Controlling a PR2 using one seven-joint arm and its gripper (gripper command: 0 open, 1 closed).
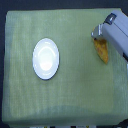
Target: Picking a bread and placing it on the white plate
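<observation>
The white plate (46,58) lies bare on the green cloth, toward the exterior view's left. The bread (102,50), a golden-orange loaf with a tapered end, lies near the exterior view's right edge. Its upper end is covered by my gripper (98,36), which comes in from the top right corner and sits right over that end. The fingers are blurred and partly hidden by the grey arm housing, so whether they are open or shut on the bread does not show.
A green cloth (75,95) covers the whole table. Its front edge runs along the bottom of the exterior view, with dark clutter below it. The grey arm (118,35) fills the top right corner.
</observation>
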